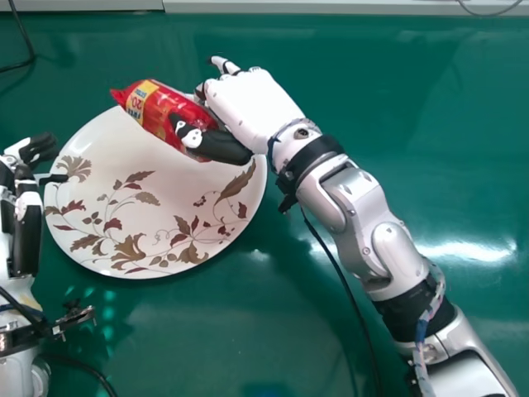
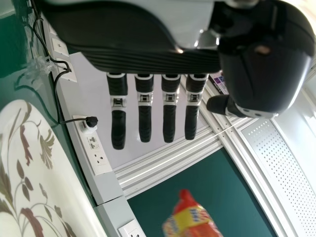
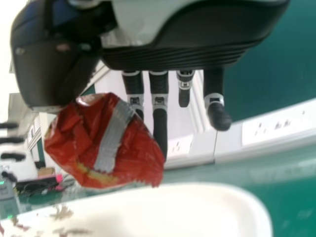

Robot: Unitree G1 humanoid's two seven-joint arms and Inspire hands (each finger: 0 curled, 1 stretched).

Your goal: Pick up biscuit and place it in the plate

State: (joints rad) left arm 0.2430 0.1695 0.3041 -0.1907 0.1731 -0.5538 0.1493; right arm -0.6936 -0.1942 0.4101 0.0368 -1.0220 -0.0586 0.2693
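Note:
My right hand (image 1: pixel 252 107) holds the red biscuit packet (image 1: pixel 157 112) between thumb and fingers, over the far right part of the white floral plate (image 1: pixel 140 194). In the right wrist view the packet (image 3: pixel 106 143) is pinched at the thumb of my right hand (image 3: pixel 159 113), above the plate (image 3: pixel 173 212). At the left edge my left hand (image 1: pixel 25 215) stays beside the plate with nothing in it. The left wrist view has straight fingers on my left hand (image 2: pixel 144 113), the packet (image 2: pixel 192 217) farther off and the plate (image 2: pixel 39 177) to one side.
A green table (image 1: pixel 430 165) carries the plate. Black cables (image 1: pixel 347 289) run beside the right arm and near the left arm. White power sockets (image 2: pixel 96 148) line the table's far edge.

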